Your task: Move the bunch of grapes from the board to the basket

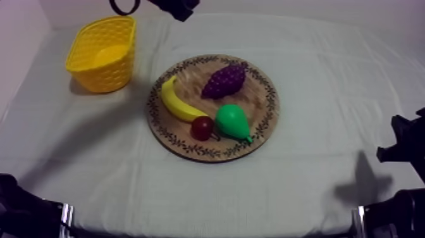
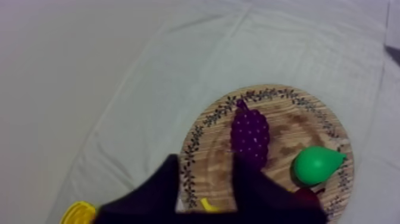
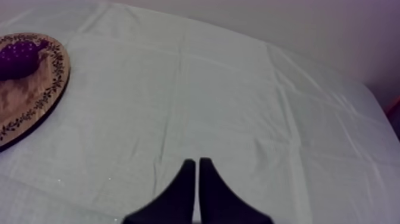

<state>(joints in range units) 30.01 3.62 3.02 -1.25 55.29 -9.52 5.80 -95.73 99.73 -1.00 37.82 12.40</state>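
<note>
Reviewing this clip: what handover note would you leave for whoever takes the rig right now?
Left gripper: open, over the wooden board's edge, short of the bunch of grapes, holding nothing.
Right gripper: shut on nothing, over bare cloth.
Grapes lie on the board; yellow basket stands off the board.
Done: nothing. Left: grasp grapes, move to basket, release.

Left wrist view: the fingers (image 2: 156, 193) of the left hand (image 2: 205, 167) cover the near part of the round wooden board (image 2: 280, 119). The banana (image 2: 208, 205) shows as a yellow sliver between them. The small red fruit (image 2: 306, 192) is mostly hidden behind one finger. The yellow basket (image 2: 77, 211) is cut off by the picture's edge; a piece of rim shows. Right wrist view: the edge cuts off the board and the bunch of grapes (image 3: 18, 56). Top view: the edges cut off the left arm (image 1: 177, 7) and the right arm (image 1: 408, 142).
</note>
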